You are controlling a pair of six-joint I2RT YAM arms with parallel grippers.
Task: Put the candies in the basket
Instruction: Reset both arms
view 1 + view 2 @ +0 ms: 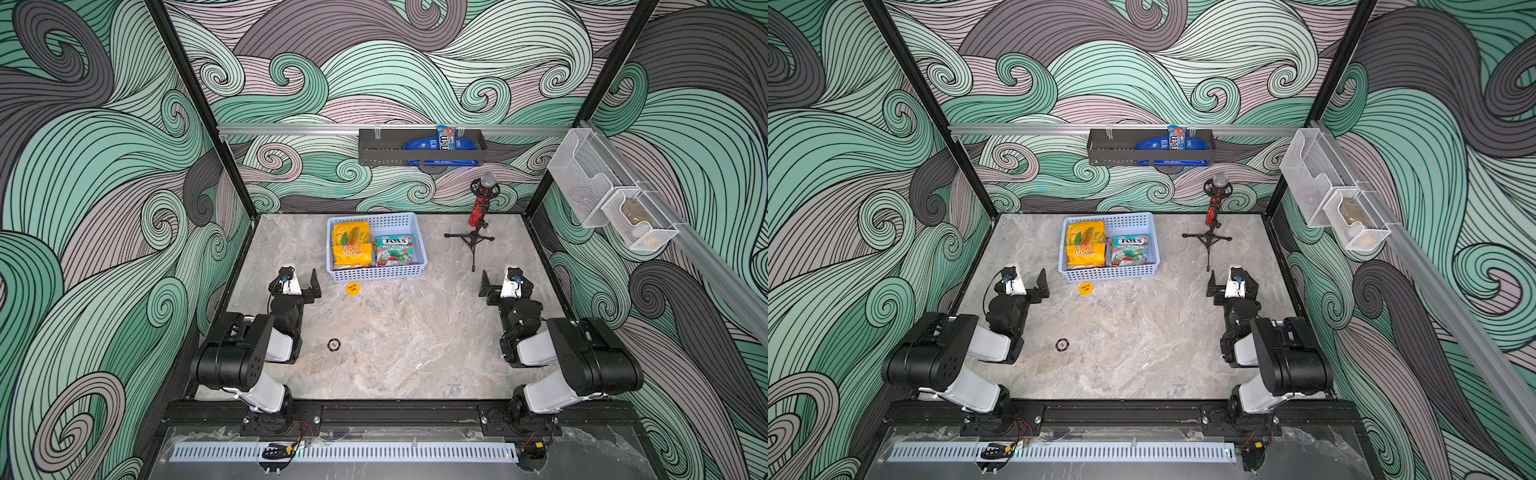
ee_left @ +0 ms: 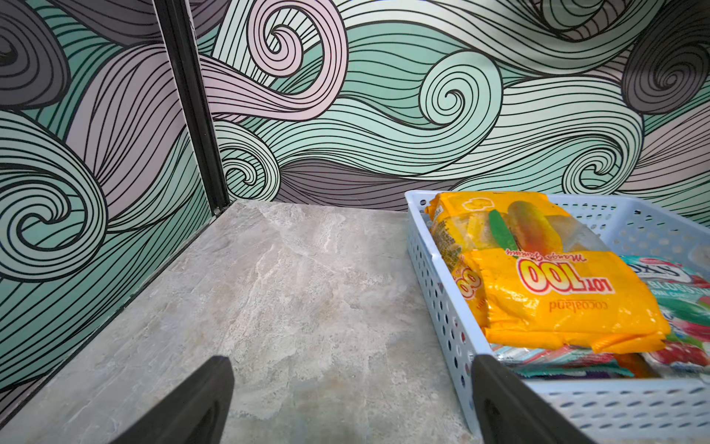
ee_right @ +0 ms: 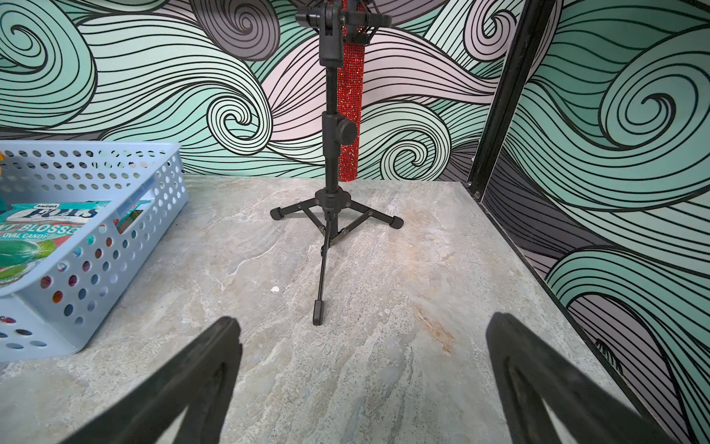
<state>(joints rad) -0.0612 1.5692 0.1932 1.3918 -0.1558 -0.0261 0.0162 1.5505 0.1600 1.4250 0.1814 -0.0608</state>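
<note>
1. One light blue rectangular perforated plastic basket (image 1: 376, 274).
2. One teal glossy "FOX'S" candy bag (image 1: 394, 250) in full sight.
3. Yellow glossy "LOT 100" candy bag (image 1: 352, 245): one or two overlapping, cannot tell which.
4. Further bag edges (image 2: 568, 365) beneath, teal, purple and orange: number unclear.
5. One round yellow disc (image 1: 352, 288); one small dark round token (image 1: 333, 344).
6. One red glittery microphone (image 1: 481, 203); one black tripod stand (image 1: 472, 241).
7. One dark grey metal shelf tray (image 1: 380, 151); at least two blue snack packets (image 1: 428, 144).
8. Two clear wire-mesh bins: large bin (image 1: 582, 178), small bin (image 1: 640, 228).
9. Two black tools: left tool (image 2: 351, 361), right tool (image 3: 365, 319).

White-shelled black arms (image 1: 232, 357); left hand (image 2: 349, 369), right hand (image 3: 361, 330) black.
</note>
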